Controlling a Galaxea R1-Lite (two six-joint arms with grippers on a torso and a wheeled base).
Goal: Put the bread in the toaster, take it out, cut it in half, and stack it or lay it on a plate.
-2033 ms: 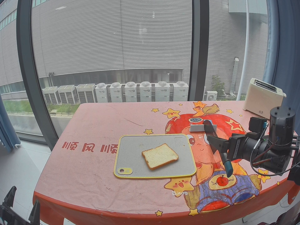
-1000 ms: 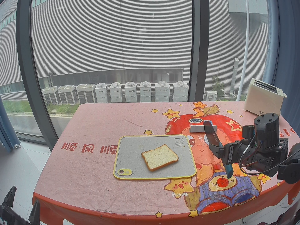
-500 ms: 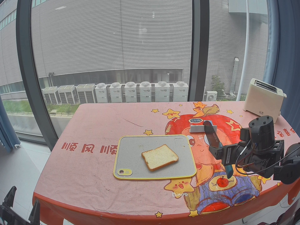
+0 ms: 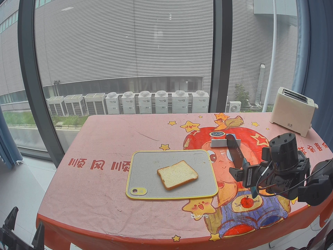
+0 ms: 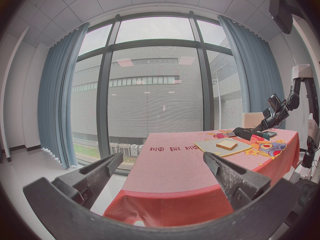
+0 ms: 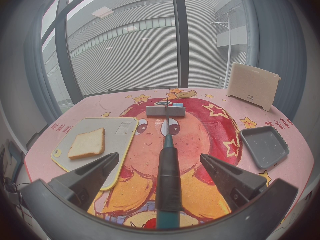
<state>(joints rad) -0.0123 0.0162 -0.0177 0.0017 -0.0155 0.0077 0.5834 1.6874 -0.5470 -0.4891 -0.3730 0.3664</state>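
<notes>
A slice of bread (image 4: 177,173) lies flat on a grey cutting board with a yellow rim (image 4: 145,167). To its right a knife (image 4: 237,153) with a teal handle (image 6: 168,170) lies with its blade tip on a small grey rest (image 4: 220,142). My right gripper (image 6: 158,157) is open, low over the table, one finger on each side of the knife handle. The cream toaster (image 4: 292,110) stands at the far right corner. A grey square plate (image 6: 265,145) sits right of the knife. My left gripper (image 5: 162,157) is open and holds nothing, off the table's left side.
The table carries a pink cartoon cloth (image 4: 114,136), bare at the back and left. A window wall with a dark pillar (image 4: 220,49) stands right behind the table. Blue curtains (image 4: 317,52) hang beside the toaster.
My right arm has come down and shifted left, bringing its open gripper around the knife handle. The knife, bread and left arm have not moved.
</notes>
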